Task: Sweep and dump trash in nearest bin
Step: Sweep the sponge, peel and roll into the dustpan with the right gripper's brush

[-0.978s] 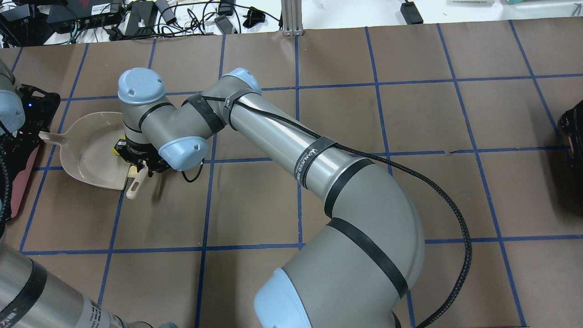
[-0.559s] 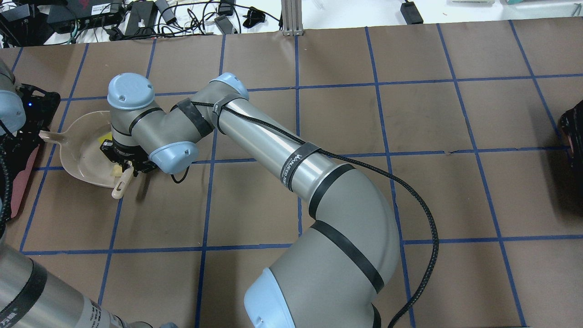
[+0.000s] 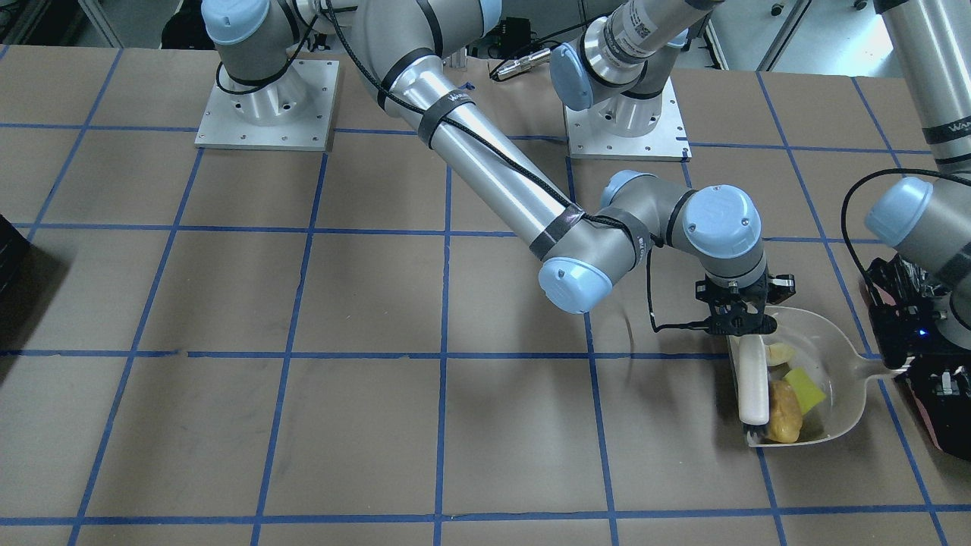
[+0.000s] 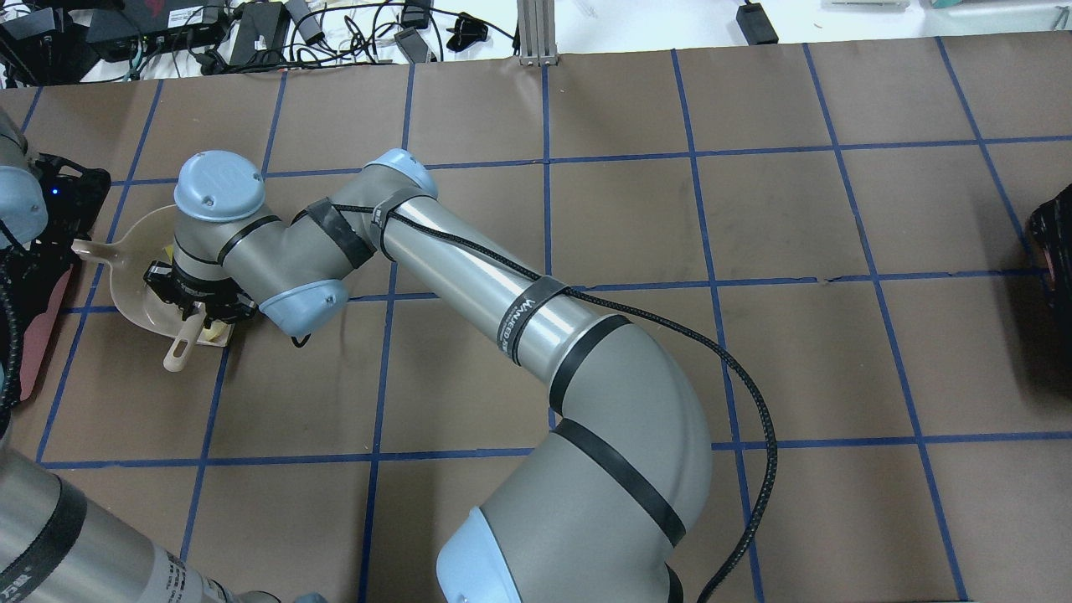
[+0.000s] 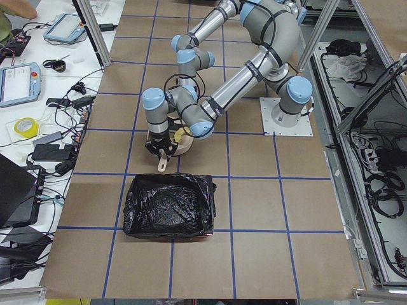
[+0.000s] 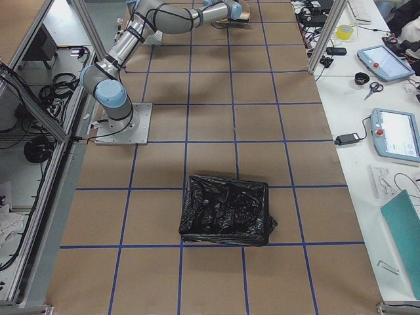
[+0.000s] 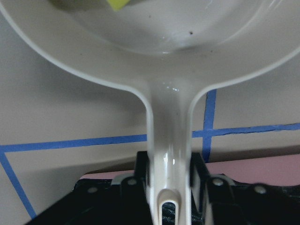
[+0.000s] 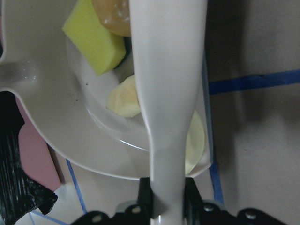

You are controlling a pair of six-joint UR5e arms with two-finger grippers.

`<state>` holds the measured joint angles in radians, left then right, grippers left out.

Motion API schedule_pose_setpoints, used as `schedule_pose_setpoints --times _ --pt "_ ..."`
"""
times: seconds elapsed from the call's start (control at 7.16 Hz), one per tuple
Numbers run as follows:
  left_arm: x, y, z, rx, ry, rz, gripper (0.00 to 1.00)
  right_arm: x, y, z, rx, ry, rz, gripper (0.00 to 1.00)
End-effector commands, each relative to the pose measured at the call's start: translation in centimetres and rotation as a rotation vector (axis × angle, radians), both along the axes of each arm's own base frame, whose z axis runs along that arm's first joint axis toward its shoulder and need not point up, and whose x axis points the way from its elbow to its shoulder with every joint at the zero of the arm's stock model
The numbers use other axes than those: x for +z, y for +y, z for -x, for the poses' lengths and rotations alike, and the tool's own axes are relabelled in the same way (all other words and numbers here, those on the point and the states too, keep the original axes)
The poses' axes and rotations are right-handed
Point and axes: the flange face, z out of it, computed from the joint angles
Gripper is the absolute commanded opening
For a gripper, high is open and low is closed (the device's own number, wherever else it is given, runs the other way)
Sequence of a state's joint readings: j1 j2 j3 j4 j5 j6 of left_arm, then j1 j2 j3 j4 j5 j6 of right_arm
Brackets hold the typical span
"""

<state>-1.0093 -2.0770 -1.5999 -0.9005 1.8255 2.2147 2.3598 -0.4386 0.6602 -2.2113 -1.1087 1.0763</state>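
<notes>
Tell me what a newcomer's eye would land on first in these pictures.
The long grey right arm stretches across the brown table, its right gripper clamping a cream-handled brush over the white plastic dustpan. Inside lie an orange-brown lump, a yellow-green wedge and a pale cream peel-like piece. The left gripper holds the pan's handle, near the bin lined with crinkled black plastic.
</notes>
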Motion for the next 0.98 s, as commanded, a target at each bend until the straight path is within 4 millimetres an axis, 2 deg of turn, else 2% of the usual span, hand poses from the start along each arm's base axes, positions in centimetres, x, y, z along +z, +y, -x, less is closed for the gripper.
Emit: schedule_pose_setpoints --times 0.0,0.28,0.56,0.7,0.84 --pt "0.0 -0.1 0.2 0.016 0.000 0.006 0.00 -0.4 0.5 -0.9 -0.008 -0.081 0.032 0.00" --pt "0.1 -0.1 0.2 0.018 -0.001 0.010 0.00 -0.2 0.8 -1.3 -0.024 -0.119 0.018 0.00" --pt "0.2 -0.1 0.2 0.016 0.001 0.012 0.00 1.7 1.1 -1.5 -0.091 -0.191 -0.006 0.00" --pt "0.2 -0.2 0.3 0.020 0.006 0.017 0.00 1.8 1.1 -1.4 -0.096 -0.190 -0.011 0.00" --pt "0.3 -0.2 0.3 0.019 0.010 0.021 0.00 4.0 1.1 -1.2 -0.100 -0.201 0.003 0.00"
